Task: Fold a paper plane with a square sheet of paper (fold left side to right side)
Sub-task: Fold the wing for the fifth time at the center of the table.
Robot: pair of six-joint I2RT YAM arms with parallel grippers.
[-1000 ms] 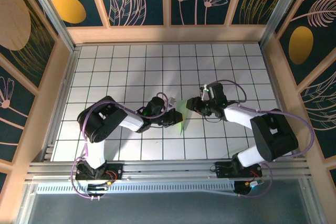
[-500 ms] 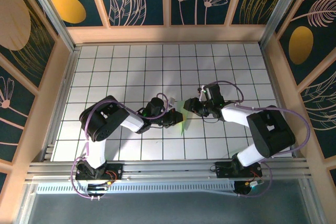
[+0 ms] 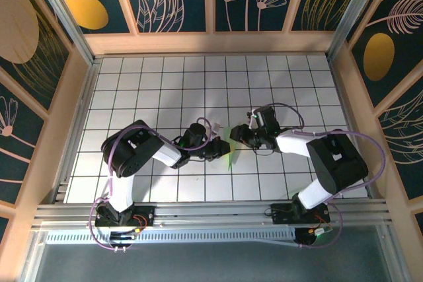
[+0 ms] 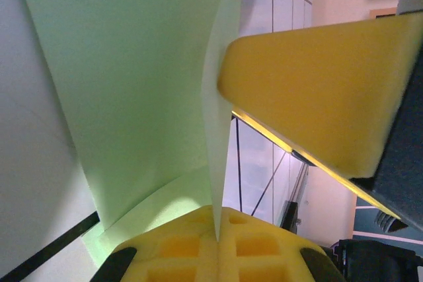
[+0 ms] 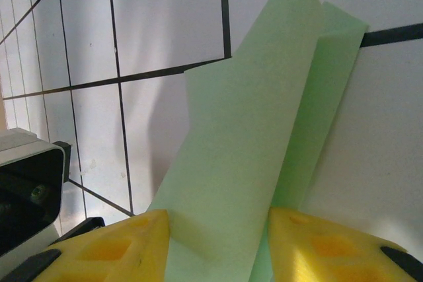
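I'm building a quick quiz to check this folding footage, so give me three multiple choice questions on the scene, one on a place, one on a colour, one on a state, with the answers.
1. Where is the sheet of paper?
A. against the back wall
B. between the left gripper and the right gripper
C. on the front rail

2. What colour is the paper?
A. pale green
B. white
C. orange

3. How is the left gripper?
A. wide open
B. shut on the paper
C. shut, away from the paper

Answers: B, the top view shows it between the two arm tips; A, both wrist views show pale green; B, its yellow pads meet with the paper's edge pinched between them.
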